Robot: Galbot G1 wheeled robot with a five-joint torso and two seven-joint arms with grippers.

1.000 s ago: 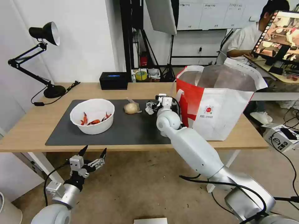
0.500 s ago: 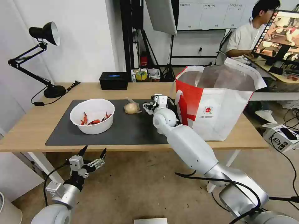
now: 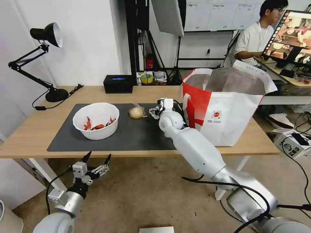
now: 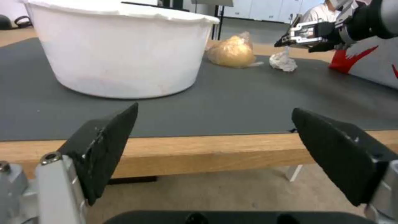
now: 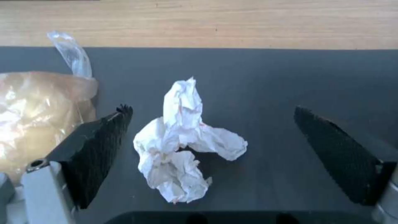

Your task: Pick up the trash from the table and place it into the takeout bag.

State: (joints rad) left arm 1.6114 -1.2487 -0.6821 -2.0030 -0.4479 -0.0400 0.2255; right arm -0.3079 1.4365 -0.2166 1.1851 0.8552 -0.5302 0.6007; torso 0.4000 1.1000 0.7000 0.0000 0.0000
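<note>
Your tissue [image 5: 186,146] lies crumpled on the mat [image 3: 136,136], just beside the bun [image 3: 136,112] and between it and the bag [image 3: 226,110]. The right gripper [image 5: 211,140] is over it w/ jaws spread wide, one finger [image 5: 97,146] on the bun side and the other on the far side, so the tissue sits in the gap between them; from the wrist view you can't quite tell whether the fingertips reach the mat or hang just above it. In the head view the right gripper [image 3: 156,111] sits at the end of the right arm, which reaches across the desk [image 3: 29,132] edge and up over the mat. The left wrist view shows the tissue [image 4: 283,61] w/ the right gripper [image 4: 290,42] close above it.

The bun, wrapped in clear plastic, rests on the mat near its far edge. The bowl [image 3: 96,120] w/ red shells stands on the mat's left part, well apart from the tissue. The bag stands upright and open at the desk's right end, foil lining showing.

The left gripper [image 3: 96,159] is held just in front of the desk's front edge, off the desk, jaws wide and holding nothing. A lamp [image 3: 45,61] and a black box [image 3: 118,83] stand at the back of the desk.
</note>
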